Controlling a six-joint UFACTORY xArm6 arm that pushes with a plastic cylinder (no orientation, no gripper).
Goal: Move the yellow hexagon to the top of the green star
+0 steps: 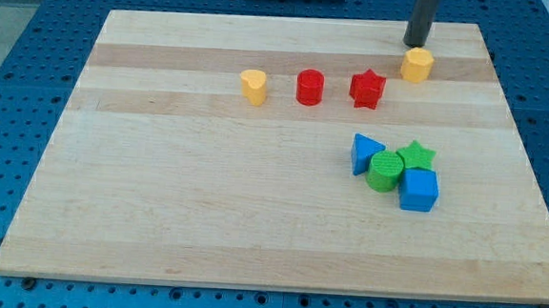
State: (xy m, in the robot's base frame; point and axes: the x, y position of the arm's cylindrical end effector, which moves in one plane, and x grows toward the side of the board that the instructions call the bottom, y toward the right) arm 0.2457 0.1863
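Observation:
The yellow hexagon [416, 64] sits near the view's top right on the wooden board [205, 198]. My tip [415, 44] stands just above it in the view, close to or touching its far side. The green star [416, 155] lies lower down, right of centre, in a tight cluster with other blocks. The hexagon is well above the star in the view, roughly in line with it.
Touching the star are a green cylinder [384, 171] and a blue cube [419, 191]; a blue triangle touches the cylinder. A red star [366, 88], a red cylinder [310, 87] and a yellow heart [254, 86] form a row left of the hexagon.

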